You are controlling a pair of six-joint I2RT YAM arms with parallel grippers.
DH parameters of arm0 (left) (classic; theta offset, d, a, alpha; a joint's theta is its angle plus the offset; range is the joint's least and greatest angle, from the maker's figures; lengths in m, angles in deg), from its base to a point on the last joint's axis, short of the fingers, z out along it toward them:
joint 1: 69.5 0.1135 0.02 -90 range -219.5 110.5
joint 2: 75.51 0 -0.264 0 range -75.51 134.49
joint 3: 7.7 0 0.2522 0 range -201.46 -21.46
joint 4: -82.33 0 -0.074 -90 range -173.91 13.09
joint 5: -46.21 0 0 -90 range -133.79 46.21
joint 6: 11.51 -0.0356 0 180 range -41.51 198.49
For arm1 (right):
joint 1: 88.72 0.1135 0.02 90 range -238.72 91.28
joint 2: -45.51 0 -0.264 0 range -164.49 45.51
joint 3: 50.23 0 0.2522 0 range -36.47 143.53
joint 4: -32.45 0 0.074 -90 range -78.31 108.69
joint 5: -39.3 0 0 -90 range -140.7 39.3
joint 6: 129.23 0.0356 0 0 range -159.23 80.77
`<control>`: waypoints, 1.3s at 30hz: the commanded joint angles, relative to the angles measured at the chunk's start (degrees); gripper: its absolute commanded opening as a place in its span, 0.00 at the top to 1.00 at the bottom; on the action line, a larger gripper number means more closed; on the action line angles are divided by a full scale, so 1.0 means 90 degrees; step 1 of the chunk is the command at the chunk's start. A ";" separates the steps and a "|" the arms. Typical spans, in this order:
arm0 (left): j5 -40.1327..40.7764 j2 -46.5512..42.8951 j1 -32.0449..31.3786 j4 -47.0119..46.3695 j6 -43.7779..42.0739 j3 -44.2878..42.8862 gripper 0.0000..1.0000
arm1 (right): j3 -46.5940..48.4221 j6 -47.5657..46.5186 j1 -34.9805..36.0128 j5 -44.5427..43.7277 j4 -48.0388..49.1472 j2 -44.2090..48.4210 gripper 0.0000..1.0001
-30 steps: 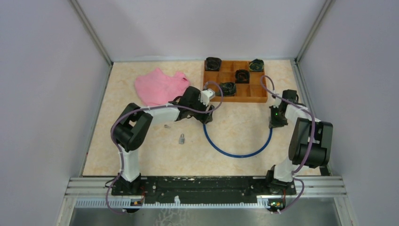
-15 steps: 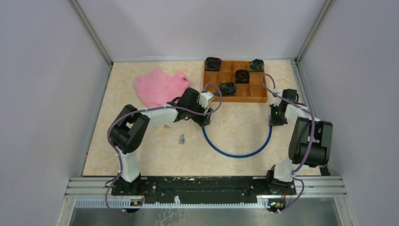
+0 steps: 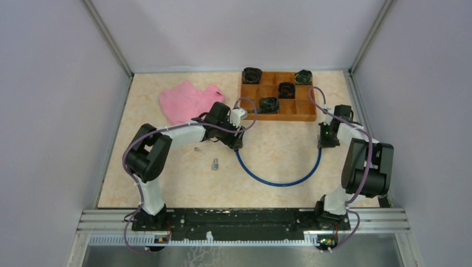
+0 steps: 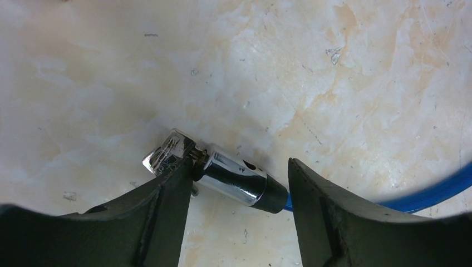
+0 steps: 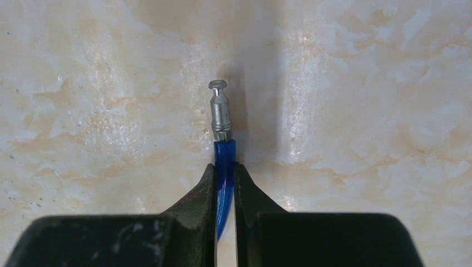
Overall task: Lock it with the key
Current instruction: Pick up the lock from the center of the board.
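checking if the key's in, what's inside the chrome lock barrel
A silver key appears stuck into the chrome lock barrel; only its flat head shows. Its blade is hidden inside, and a finger of the left pincer covers the head's lower corner.

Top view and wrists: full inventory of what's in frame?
cloth: 1, pink, back left
tray: 1, orange, back, right of the cloth
black items: 4, in tray compartments
cable: 1, blue, arc at mid-table
barrel: 1, chrome, cable's left end
key: 1, silver, at barrel tip
pin: 1, grey, cable's right end
padlock: 1, silver, left of cable
metal bit: 1, too small to identify
table: 1, beige
left gripper: open, straddling barrel
right gripper: shut on cable
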State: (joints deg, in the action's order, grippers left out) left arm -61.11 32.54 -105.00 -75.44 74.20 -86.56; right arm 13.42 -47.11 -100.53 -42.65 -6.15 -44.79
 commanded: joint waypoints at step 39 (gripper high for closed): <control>-0.0999 -0.0053 0.0192 0.1385 0.0456 0.0235 0.23 | 0.0085 0.0346 -0.1179 0.0440 0.0498 0.0238 1.00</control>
State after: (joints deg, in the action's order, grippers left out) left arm -66.73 27.58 -101.97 -65.45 75.90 -83.76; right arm 13.44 -44.64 -111.09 -40.46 -3.66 -44.77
